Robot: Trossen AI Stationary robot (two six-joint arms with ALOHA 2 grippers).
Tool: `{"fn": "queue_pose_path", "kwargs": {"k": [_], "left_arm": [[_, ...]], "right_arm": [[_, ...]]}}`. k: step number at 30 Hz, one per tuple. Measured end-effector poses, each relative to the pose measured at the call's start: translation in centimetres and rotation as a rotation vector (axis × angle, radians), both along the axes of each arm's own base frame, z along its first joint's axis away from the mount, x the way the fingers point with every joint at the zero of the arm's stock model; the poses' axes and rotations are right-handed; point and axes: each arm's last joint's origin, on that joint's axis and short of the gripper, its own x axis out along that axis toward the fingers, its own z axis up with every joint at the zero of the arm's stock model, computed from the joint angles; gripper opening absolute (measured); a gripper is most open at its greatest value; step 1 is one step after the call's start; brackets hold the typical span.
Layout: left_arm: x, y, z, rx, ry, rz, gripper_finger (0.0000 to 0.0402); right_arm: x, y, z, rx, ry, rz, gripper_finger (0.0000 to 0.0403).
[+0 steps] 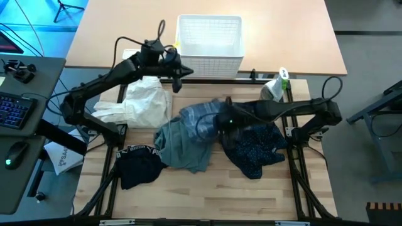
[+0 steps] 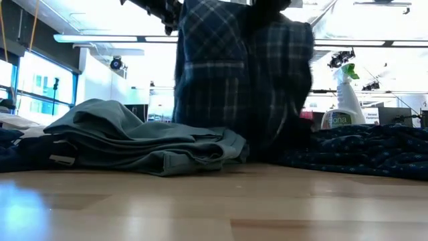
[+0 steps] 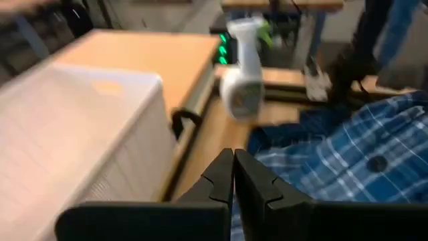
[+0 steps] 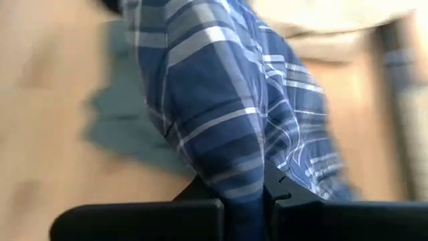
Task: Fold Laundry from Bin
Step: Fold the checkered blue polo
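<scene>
Right gripper [image 4: 244, 201] jaws pinching the plaid shirt [image 4: 221, 100], lifted limp and light; left gripper [image 3: 233, 175] jaws pressed together, empty, near the bin [image 1: 210, 45]; best taken by collar or shoulders

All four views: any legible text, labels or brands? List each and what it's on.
"ona": end of a label word on the spray bottle in the low view; the start is hard to make out.
White lettering on the waistband of the black piece: too small to read.
Dark print on the white paper at the table's left edge: too small to read.
Keyboard keys: unreadable.
Wrist views: no text.
</scene>
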Motion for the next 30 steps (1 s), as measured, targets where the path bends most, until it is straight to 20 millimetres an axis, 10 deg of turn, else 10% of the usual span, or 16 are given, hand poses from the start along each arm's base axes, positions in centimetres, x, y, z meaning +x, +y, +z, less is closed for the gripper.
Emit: {"fn": "queue_pose_path", "kwargs": {"k": [7,20,25,30], "left_arm": [[2.7,-1.2,-3.8,-0.126,0.057,-0.143,0.0],[10.6,-6.5,-21.5,-0.654,0.19,-0.664,0.0],[11.5,-8.6,-23.1,-0.641,0.234,-0.706,0.0],[9.5,-7.0,-20.2,-0.457,0.301,-0.478,0.0]], "right_arm": [[0.2,0.1,0.7,0.088,-0.032,0.022,0.0011],[-1.0,-0.4,1.8,0.213,-0.047,-0.146,0.0011],[-1.4,-2.0,1.2,0.326,-0.005,-0.178,0.0011],[-1.6,-4.1,-2.2,0.402,0.047,-0.179,0.0011]]}}
